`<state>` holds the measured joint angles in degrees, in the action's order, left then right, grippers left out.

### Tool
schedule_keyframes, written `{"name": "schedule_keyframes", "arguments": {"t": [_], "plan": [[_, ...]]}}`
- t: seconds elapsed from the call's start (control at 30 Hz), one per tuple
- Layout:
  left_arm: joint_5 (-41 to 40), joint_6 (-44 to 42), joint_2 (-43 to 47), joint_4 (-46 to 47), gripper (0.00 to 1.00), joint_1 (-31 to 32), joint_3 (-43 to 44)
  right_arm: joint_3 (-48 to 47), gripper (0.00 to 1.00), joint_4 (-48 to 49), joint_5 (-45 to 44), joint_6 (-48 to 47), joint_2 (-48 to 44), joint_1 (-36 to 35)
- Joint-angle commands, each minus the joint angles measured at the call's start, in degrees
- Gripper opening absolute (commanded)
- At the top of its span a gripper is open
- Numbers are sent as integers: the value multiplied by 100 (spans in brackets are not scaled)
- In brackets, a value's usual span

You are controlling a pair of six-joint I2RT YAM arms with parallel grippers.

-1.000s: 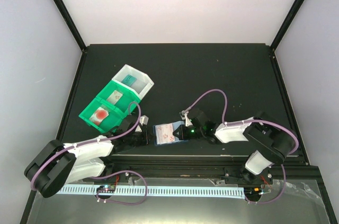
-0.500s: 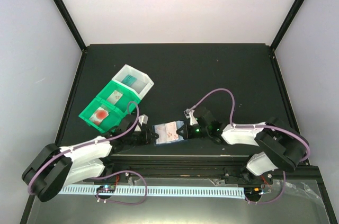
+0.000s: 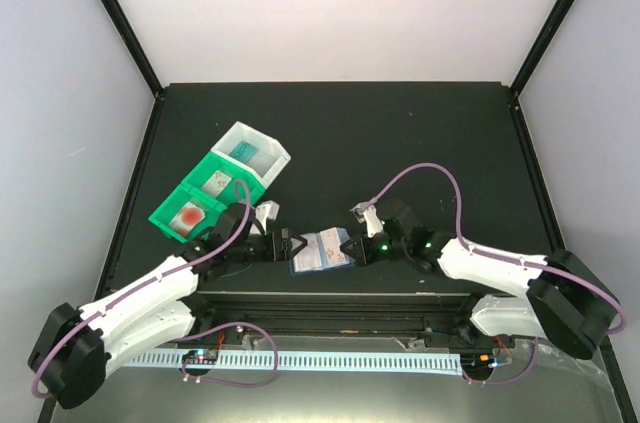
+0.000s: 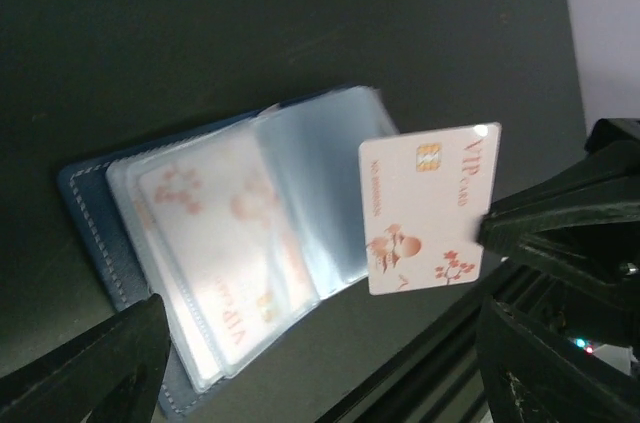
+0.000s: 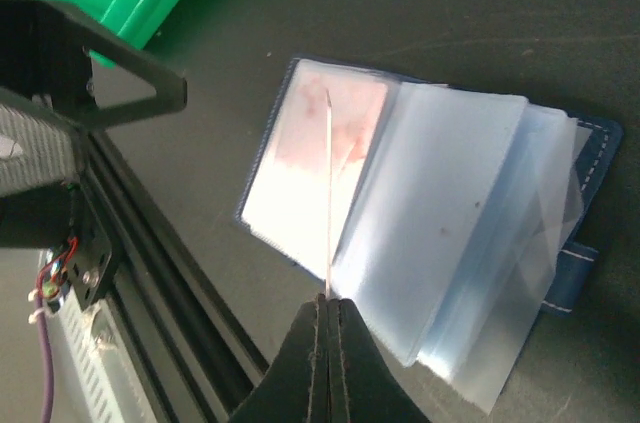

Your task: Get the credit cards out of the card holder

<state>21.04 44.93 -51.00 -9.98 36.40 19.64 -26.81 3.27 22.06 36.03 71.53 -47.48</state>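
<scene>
The card holder (image 4: pixel 225 243) lies open on the black table, navy outside with clear sleeves fanned out; it also shows in the top view as the card holder (image 3: pixel 308 257) and in the right wrist view (image 5: pixel 450 213). One sleeve holds a pale card (image 4: pixel 215 233). My right gripper (image 5: pixel 327 301) is shut on the edge of a white credit card (image 4: pixel 430 208) with red print, held above the holder's right half and seen edge-on as a thin card (image 5: pixel 328 183). My left gripper (image 3: pixel 285 243) stands open just left of the holder, holding nothing.
A green bin (image 3: pixel 178 205) and a white bin (image 3: pixel 262 156) stand at the back left, with a red-orange item (image 3: pixel 188 215) in the nearest green compartment. The table's front rail (image 3: pixel 330 295) runs close below the holder.
My left gripper has opened and let go at the holder's left side. The right arm has stretched out, its gripper still shut on the white card over the holder.
</scene>
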Motion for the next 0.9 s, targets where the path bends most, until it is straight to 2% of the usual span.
{"name": "schedule_keyframes", "arguments": {"t": [0.0,0.1,0.27,0.47,0.67,0.87], "plan": [[105,-580,421,-795,85,17,541,-267,1,-690,328,-656,-404,25],[290,-884,643,-1007,82,7,766,-384,1,-995,763,-898,-598,20],[1025,-1308,776,-1183,76,-2,1050,-615,1,-1247,1977,-1226,-762,20],[2176,-1490,812,-1174,63,-7,1220,-601,1,-1007,3251,-1278,-924,22],[2820,-1384,996,-899,45,-5,1171,-461,1,-509,3566,-928,-907,21],[3024,-1447,1013,-897,35,-3,1144,-409,1,-260,3690,-776,-914,25]]}}
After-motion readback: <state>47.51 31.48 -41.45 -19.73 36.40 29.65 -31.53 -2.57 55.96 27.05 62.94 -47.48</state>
